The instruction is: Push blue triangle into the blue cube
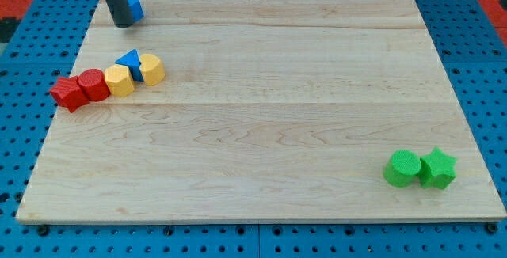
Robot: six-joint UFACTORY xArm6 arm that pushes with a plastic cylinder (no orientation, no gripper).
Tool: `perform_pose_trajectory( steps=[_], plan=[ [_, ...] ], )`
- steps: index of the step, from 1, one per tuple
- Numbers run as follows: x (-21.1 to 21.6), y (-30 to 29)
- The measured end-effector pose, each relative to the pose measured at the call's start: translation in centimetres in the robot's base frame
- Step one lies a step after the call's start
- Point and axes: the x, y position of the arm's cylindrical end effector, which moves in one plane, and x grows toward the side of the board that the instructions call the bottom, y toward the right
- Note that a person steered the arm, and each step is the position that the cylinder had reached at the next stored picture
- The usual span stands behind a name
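The wooden board [261, 123] fills most of the frame and rests on a blue perforated surface [483, 68]. The arm ends in a dark rod, not a pincer, so no open or closed state applies. My tip [123, 25] stands on the board in the upper left of the frame, touching or just in front of the blue cube [135, 8], which the rod partly hides.

The blue triangle [130, 60] lies lower in the left part of the frame, well apart from the cube and the tip. It is wedged between two yellow blocks: a yellow block [120, 80] on its lower left and a yellow heart-shaped block on its right, both touching it. Left of these, in a touching row, are a red cylinder [93, 84] and a red star-like block [69, 92].

In the lower right of the frame, a green cylinder [402, 168] and a green star [438, 168] sit side by side, touching.
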Motion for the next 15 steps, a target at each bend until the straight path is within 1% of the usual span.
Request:
perform_pose_trajectory(
  steps=[1, 2, 3, 4, 6, 8, 10, 11, 12, 13, 14, 15],
  plan=[
    [-0.3, -0.5],
    [2.7, 0.6],
    [3.4, 1.9],
    [3.4, 1.9],
    [5.3, 5.7],
    [-0.5, 5.2],
    [6.3, -8.2],
    [11.0, -8.4],
    [13.6, -7.6],
    [13.6, -2.5],
    [13.1, 4.3],
    [10.1, 7.3]
  ],
)
